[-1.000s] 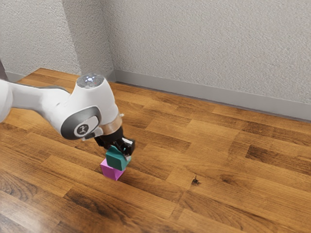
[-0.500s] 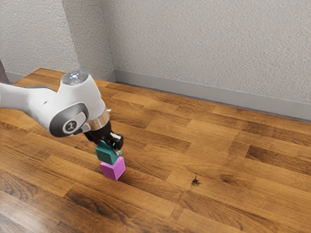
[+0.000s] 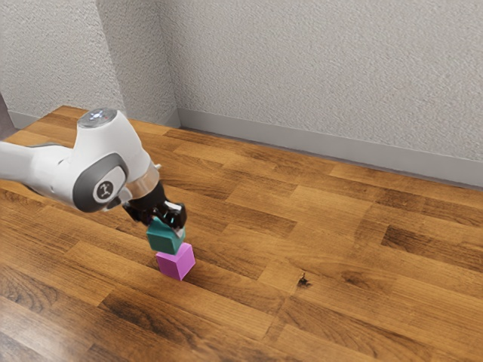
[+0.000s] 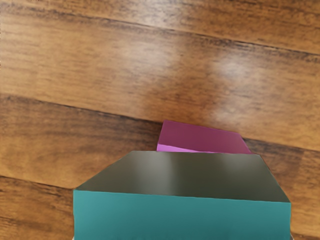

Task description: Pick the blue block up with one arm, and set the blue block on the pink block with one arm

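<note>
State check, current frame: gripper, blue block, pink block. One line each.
gripper: shut on the blue block.
blue block: held between the fingers, over the pink block, offset toward the exterior view's left; whether the two touch cannot be told.
pink block: flat on the wooden surface, not gripped.

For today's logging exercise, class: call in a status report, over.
End effector atop blue block. Block over pink block, offset. Nothing in the way.
</note>
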Motion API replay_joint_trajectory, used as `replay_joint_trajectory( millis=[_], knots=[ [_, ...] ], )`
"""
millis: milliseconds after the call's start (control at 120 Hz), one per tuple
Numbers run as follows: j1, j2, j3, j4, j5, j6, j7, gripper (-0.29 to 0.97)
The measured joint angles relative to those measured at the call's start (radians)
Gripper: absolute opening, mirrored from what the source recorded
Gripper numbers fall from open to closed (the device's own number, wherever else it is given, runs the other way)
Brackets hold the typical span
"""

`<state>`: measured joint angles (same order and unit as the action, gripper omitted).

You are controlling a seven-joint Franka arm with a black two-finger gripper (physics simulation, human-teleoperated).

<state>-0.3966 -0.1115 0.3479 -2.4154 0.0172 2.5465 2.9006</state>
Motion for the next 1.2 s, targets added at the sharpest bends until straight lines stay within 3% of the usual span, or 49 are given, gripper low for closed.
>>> replay_joint_trajectory(
  millis=[375, 475, 1200],
  knots=[
    [0.000, -0.037, 0.000, 0.000, -0.047, -0.075, 0.000, 0.09],
    [-0.001, -0.041, 0.019, 0.001, -0.092, -0.089, 0.000, 0.09],
    [-0.001, -0.005, 0.008, 0.062, -0.202, -0.207, -0.001, 0.11]
  ],
)
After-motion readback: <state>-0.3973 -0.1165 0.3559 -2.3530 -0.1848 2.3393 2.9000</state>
